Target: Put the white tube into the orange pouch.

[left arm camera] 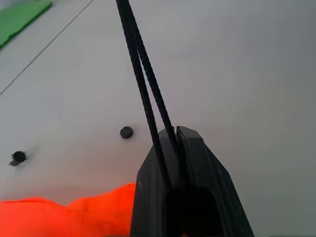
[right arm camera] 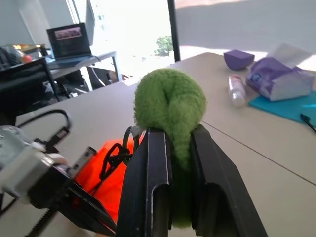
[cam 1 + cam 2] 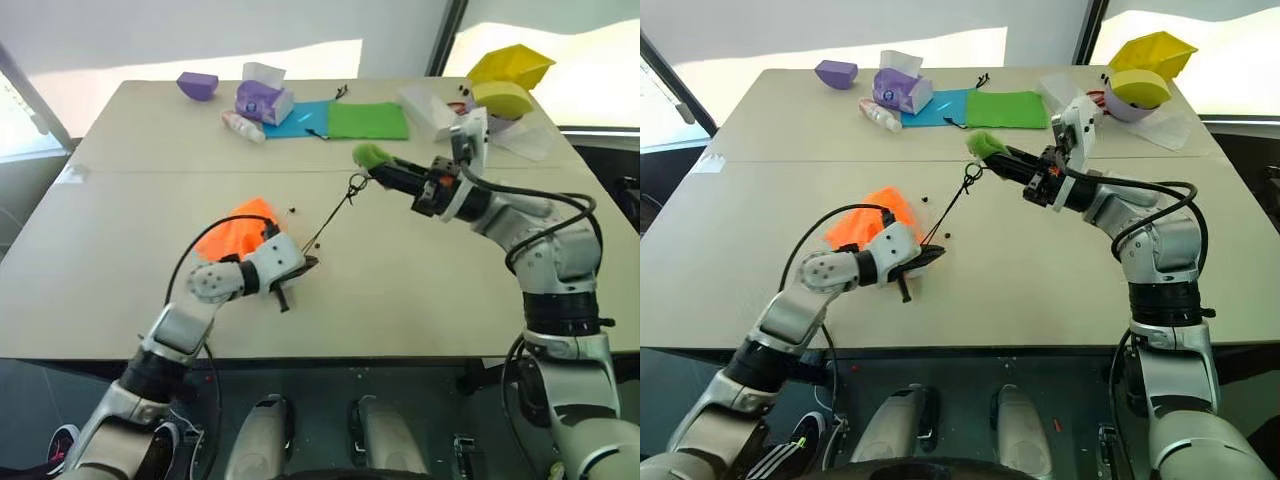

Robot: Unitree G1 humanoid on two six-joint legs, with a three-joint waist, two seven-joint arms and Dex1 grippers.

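- Holding the black cord [image 1: 148,94] in my left gripper [image 3: 308,264], clamped beside the orange pouch [image 3: 240,228] on the surface [image 3: 420,290].
- My right gripper [image 2: 173,143] grips the lime-green fuzzy end [image 2: 170,106], raised, cord taut between.
- I can pick out the white tube.

Pouch [image 3: 240,232] on table [image 3: 420,280] front-left — tissue pack [image 3: 264,100], flat pouches [image 3: 368,121] behind.

Bright window daylight glares behind; near fingers look soft.
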